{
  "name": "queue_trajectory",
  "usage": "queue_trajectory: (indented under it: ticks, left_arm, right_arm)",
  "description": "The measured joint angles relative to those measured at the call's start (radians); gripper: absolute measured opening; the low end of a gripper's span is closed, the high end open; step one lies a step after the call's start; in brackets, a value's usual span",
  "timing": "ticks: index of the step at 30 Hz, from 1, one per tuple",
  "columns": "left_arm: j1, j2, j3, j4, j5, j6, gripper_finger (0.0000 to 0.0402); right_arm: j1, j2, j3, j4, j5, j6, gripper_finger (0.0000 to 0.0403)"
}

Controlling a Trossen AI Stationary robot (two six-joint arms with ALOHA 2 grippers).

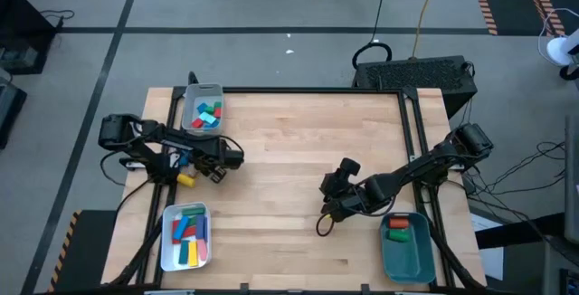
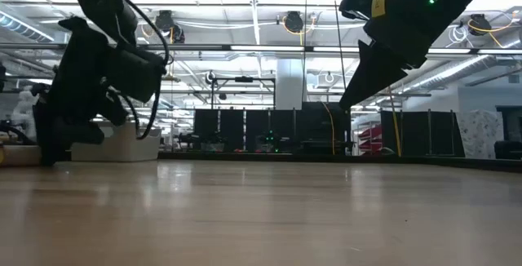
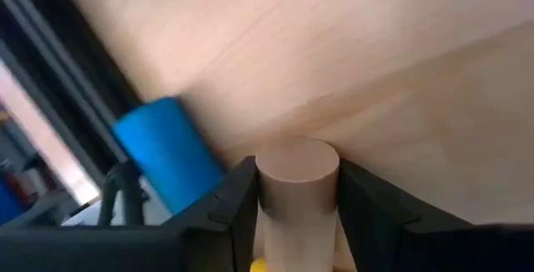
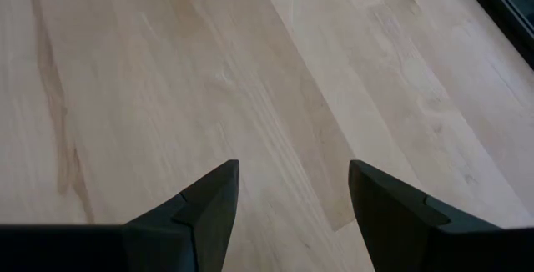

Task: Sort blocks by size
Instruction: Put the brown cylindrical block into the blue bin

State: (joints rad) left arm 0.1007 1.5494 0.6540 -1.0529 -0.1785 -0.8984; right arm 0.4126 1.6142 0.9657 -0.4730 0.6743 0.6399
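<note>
Blocks await sorting: left gripper [image 3: 296, 214] clenches a tan cylinder [image 3: 296, 176] beside the blue block [image 3: 167, 155]; lift straight, avoiding it; right gripper [image 4: 292, 193] released.

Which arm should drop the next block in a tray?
Left. The left gripper already clamps a tan cylinder near the grey tray. The right gripper is open over bare table.

grey floor [image 1: 226, 5] with dark seams and cables; ceiling strip lights [image 2: 269, 50] above dark partitions [image 2: 269, 131].
</note>
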Motion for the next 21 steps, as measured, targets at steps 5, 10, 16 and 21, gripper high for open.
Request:
queue_trajectory:
  ticks: [5, 10, 16, 21]
  left_arm:
    - [-0.012, -0.002, 0.019, 0.037, -0.006, 0.023, 0.0147]
    - [-0.030, -0.002, 0.067, 0.109, -0.010, 0.037, 0.0149]
    - [-0.029, -0.003, 0.083, 0.266, -0.023, 0.158, 0.0152]
    - [0.002, -0.002, 0.074, 0.334, 0.016, 0.233, 0.0188]
  right_arm:
    - [0.000, 0.000, 0.000, 0.002, 0.000, 0.002, 0.0210]
    - [0.000, 0.000, 0.000, 0.003, 0.000, 0.002, 0.0210]
    - [0.000, 0.000, 0.000, 0.002, -0.001, 0.000, 0.0210]
    - [0.000, 0.000, 0.000, -0.001, -0.027, -0.005, 0.0210]
